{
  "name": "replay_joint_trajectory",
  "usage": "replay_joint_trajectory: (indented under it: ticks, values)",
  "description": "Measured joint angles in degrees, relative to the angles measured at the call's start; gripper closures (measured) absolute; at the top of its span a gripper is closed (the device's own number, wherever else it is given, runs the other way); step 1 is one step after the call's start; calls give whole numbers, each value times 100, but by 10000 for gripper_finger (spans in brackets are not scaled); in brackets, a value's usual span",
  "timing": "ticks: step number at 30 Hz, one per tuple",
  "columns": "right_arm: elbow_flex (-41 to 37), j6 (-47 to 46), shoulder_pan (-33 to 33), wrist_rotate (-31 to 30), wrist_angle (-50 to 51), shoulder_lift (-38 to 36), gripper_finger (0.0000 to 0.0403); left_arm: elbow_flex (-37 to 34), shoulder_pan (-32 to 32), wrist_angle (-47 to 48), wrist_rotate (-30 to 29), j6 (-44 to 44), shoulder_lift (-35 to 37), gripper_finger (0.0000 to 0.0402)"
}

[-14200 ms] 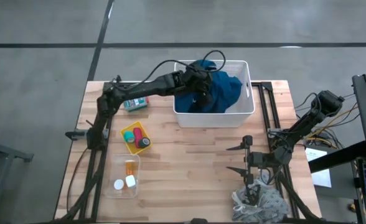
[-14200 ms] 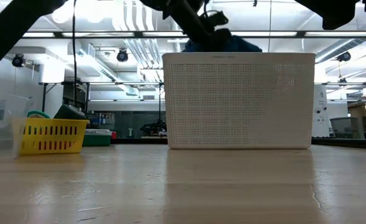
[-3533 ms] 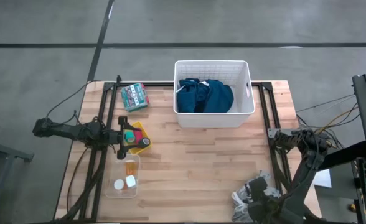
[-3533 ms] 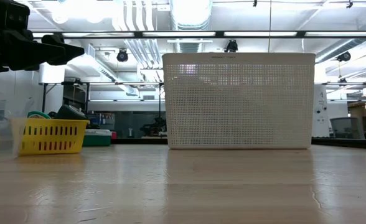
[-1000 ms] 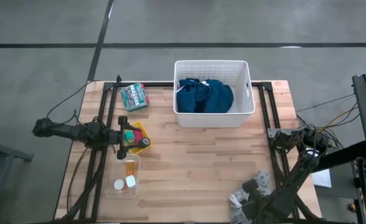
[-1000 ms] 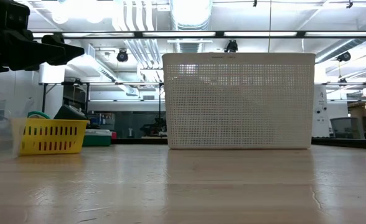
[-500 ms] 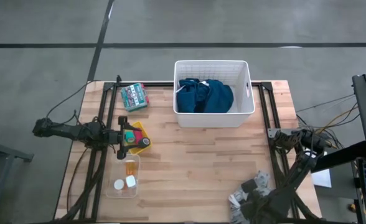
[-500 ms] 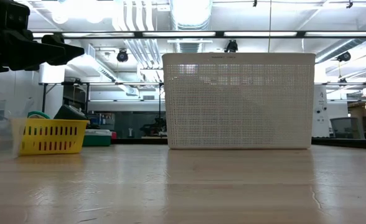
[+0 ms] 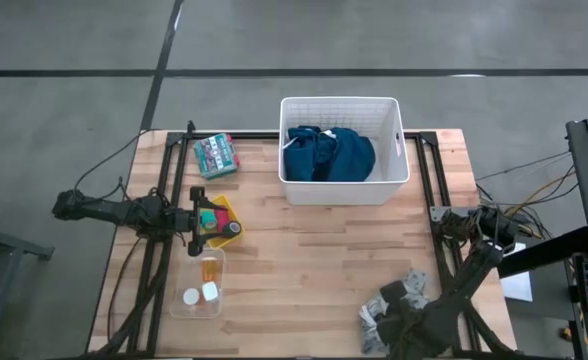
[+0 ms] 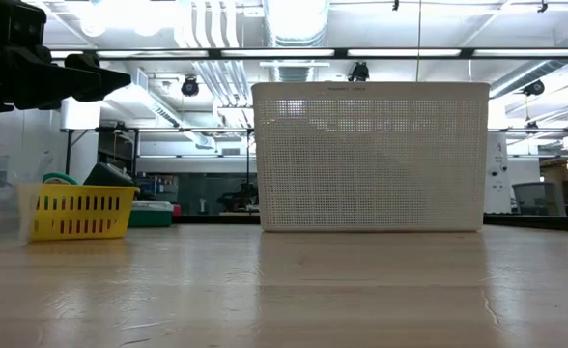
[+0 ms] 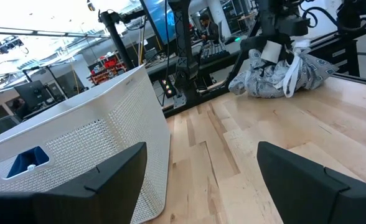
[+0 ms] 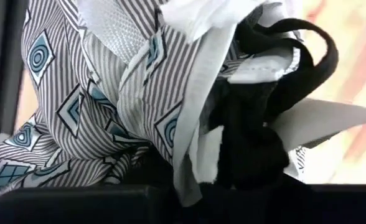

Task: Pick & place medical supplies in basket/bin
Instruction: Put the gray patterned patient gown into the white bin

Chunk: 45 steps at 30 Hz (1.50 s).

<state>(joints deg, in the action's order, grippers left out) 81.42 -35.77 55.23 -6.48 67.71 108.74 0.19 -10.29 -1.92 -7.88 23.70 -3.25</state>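
presently the right gripper (image 9: 386, 322) sits low at the near right corner of the table (image 9: 314, 260), clenched on the grey-white patterned cloth (image 9: 394, 300); in the right wrist view the cloth (image 12: 127, 93) is bunched right against the fingers, striped folds and white straps filling the frame. the left gripper (image 9: 191, 219) hangs over the small yellow tray (image 9: 214, 235) at the table's left side, fingers (image 11: 89, 180) spread wide, holding nothing. the white tub (image 9: 344, 190) stands at the far middle with the dark blue garment (image 9: 329, 155) inside, well apart from the cloth. a clear box (image 9: 196, 285) lies just nearer than the tray, and a green packet (image 9: 215, 155) lies at the far left. the table is pale wood planks; beyond it the low view shows a workshop with ceiling strip lights.
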Motion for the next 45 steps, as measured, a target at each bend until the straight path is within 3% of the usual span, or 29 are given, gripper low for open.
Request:
replay_joint_trajectory:
  ticks: [11,27,45]
  values:
    - [570,181,-273,-361,1181,-15,333,0,0,1,0,0,0,91]
    - [2225,1034,-537,-2246,1798,-30,333,0,1,-1,0,0,0,91]
    - [4737,2620,-1023,-4683,2241,-351,333,2,1,1,0,0,2,91]
